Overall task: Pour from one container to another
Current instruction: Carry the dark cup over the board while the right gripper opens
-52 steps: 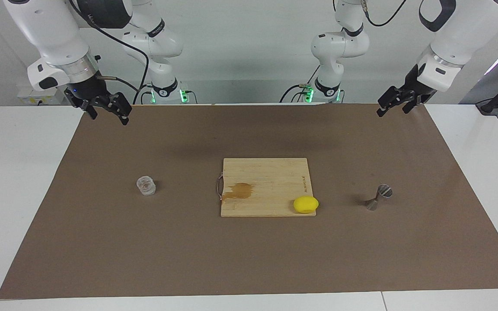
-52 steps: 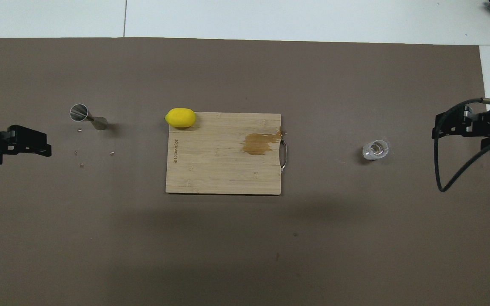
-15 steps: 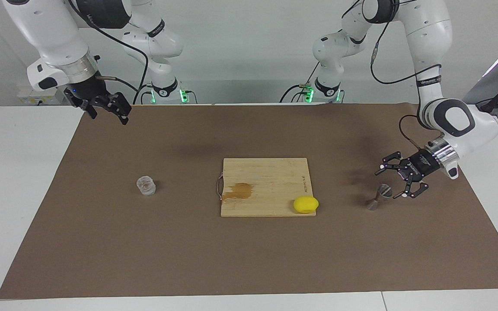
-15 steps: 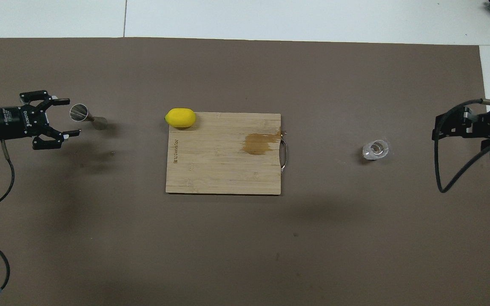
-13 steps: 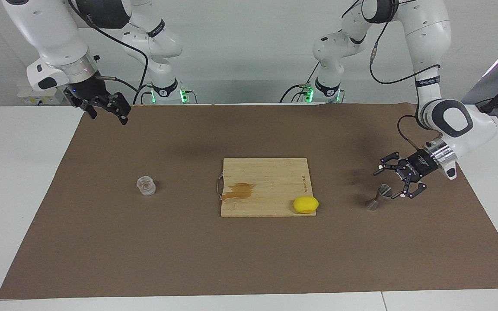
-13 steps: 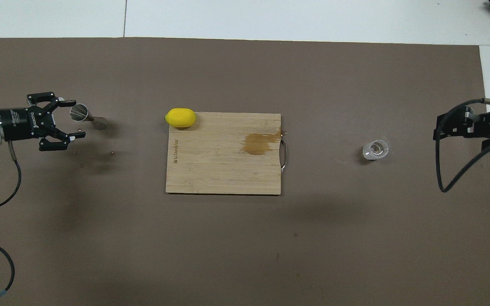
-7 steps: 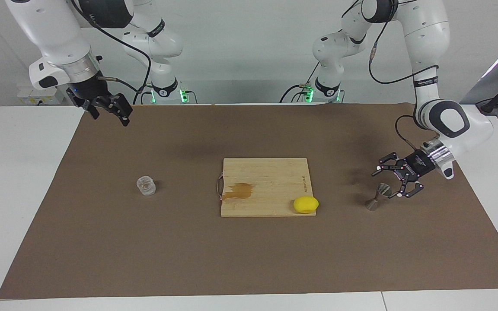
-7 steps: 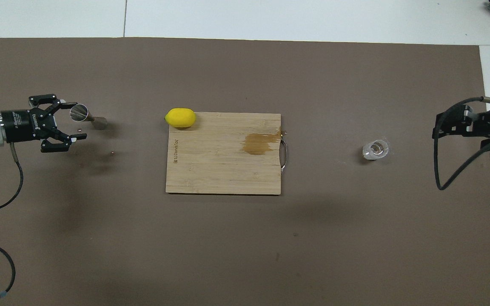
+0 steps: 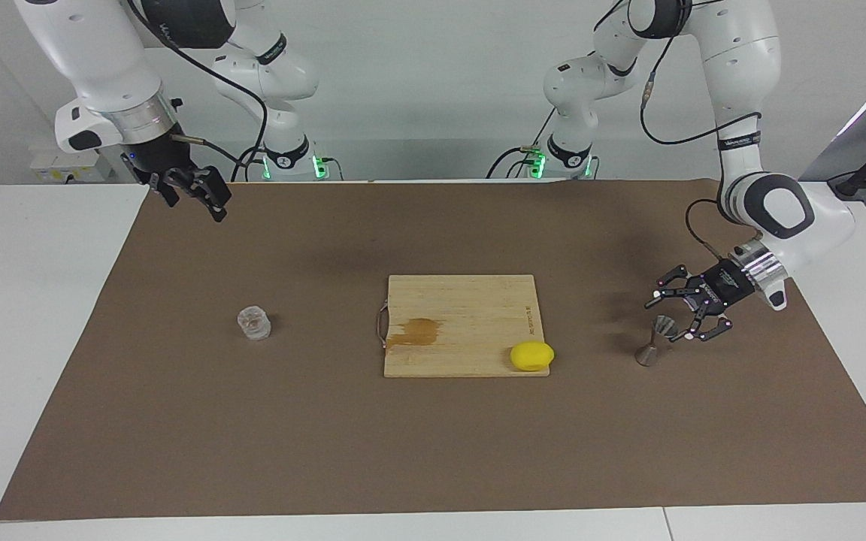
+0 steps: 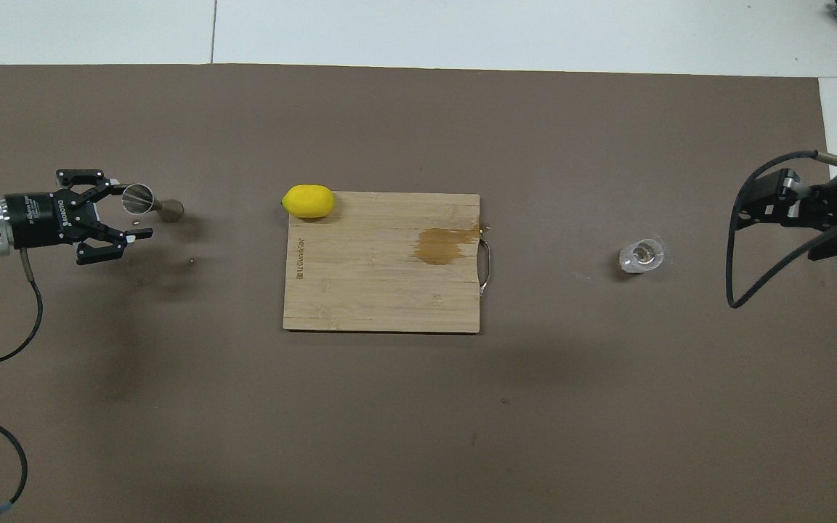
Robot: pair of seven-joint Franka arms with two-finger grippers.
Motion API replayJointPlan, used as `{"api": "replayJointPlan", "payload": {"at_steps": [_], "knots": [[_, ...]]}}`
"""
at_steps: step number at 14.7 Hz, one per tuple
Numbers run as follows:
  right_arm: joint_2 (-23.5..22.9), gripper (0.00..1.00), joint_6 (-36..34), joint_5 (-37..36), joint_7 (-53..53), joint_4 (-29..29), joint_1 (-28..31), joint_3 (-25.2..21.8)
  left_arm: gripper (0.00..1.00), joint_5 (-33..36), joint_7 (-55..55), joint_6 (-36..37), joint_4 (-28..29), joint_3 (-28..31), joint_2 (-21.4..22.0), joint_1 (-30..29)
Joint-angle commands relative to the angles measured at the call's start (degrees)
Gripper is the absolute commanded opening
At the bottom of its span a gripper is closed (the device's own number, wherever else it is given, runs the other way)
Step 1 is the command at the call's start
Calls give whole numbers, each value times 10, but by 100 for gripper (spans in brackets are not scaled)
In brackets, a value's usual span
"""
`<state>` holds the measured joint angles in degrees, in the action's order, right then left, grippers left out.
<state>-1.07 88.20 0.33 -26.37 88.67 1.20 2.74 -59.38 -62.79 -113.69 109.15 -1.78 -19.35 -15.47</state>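
The clear glass tumbler [image 9: 254, 323] stands on the brown mat toward the right arm's end of the table; it also shows in the overhead view [image 10: 641, 256]. The metal jigger [image 9: 655, 344] stands upright on the mat toward the left arm's end, seen too in the overhead view [image 10: 151, 204]. My left gripper [image 9: 671, 321] is low, turned sideways and open, with the jigger's upper cup between its fingertips; I cannot tell if they touch it. It shows open in the overhead view [image 10: 132, 208]. My right gripper [image 9: 191, 189] waits high over the mat's edge, apart from the tumbler.
A wooden chopping board [image 9: 463, 300] with a brown stain and a metal handle lies mid-table. A yellow lemon [image 9: 531, 355] sits on its corner toward the jigger. A few small specks [image 10: 191, 261] lie on the mat near the jigger.
My left gripper came down from high over the mat's corner to the jigger, then edged closer until its open fingers flank the upper cup. My right gripper shifted slightly.
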Motion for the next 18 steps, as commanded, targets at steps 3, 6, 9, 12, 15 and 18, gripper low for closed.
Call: {"api": "replayJointPlan", "payload": {"at_steps": [3,6,9,12,15,18], "knots": [[11,94,-4,18,-77,12,4,2,82,-11,14,-7,30,4,24,5],[6,94,-8,18,-142,12,4,2,83,-11,39,0,30,3,25,5],[-3,94,-7,20,-207,12,6,2,83,-11,44,6,31,3,27,4],[-17,94,-14,31,-275,13,11,1,84,-13,44,1,30,3,27,4],[-17,91,-2,33,-308,16,12,1,84,-16,45,-1,30,3,27,5],[-21,48,41,32,-243,18,23,1,84,-23,45,-6,30,3,26,7]]}}
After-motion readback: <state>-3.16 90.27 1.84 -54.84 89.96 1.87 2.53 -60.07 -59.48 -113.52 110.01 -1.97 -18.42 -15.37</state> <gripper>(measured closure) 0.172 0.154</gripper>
